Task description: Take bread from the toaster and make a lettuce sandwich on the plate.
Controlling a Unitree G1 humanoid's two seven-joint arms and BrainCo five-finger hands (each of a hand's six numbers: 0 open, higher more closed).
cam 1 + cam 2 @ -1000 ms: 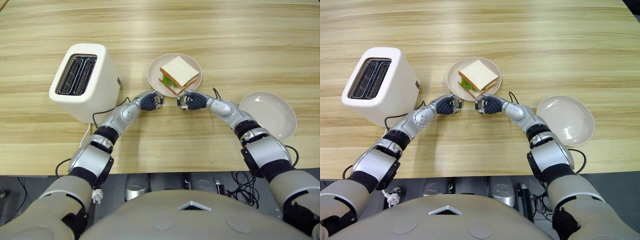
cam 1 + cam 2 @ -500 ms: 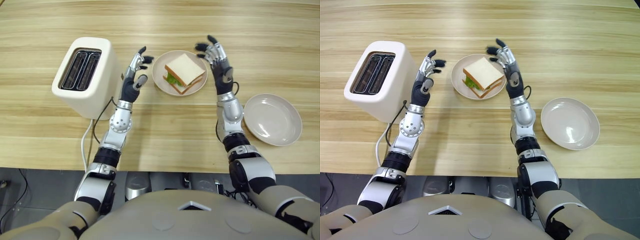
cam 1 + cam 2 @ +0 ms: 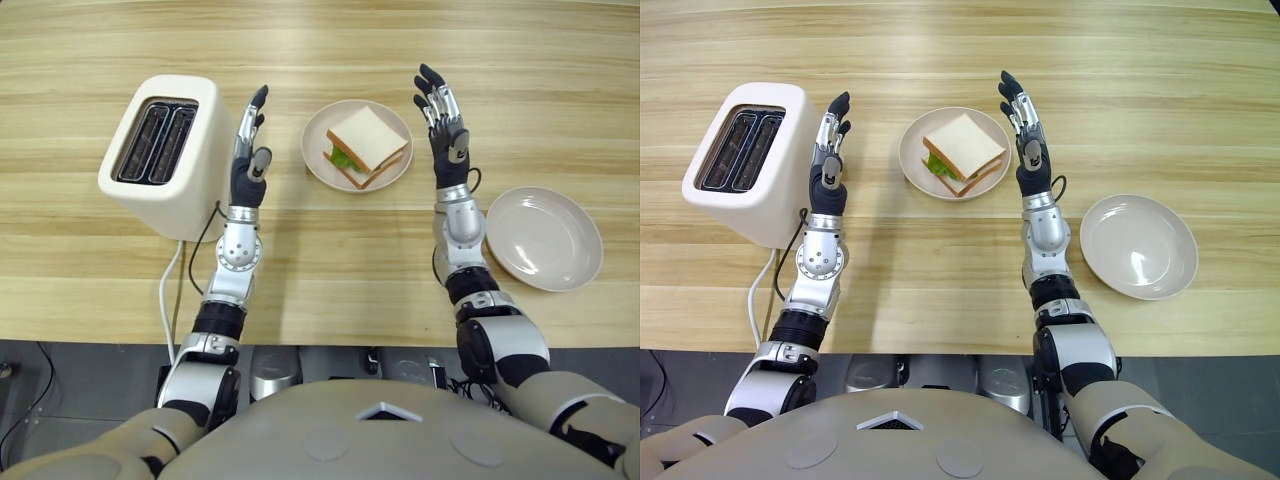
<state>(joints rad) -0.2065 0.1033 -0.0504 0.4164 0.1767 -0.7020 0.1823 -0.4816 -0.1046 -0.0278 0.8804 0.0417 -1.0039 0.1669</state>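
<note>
A sandwich [image 3: 365, 147] of two white bread slices with green lettuce peeking out at its left edge lies on a beige plate [image 3: 318, 132] in the middle of the table. The cream toaster [image 3: 164, 152] stands at the left with both slots dark. My left hand [image 3: 250, 152] is stretched flat and open between the toaster and the plate, touching neither. My right hand [image 3: 443, 127] is open too, fingers straight, just right of the plate.
A second beige plate [image 3: 545, 238] sits bare at the right, close to my right forearm. The toaster's white cord [image 3: 168, 290] runs down over the table's near edge. Wooden tabletop extends far behind the plates.
Both hands went from curled near the plate's front rim to flat and open on either side of it. Since half a second ago the fingers have straightened and the left hand shifted slightly left.
</note>
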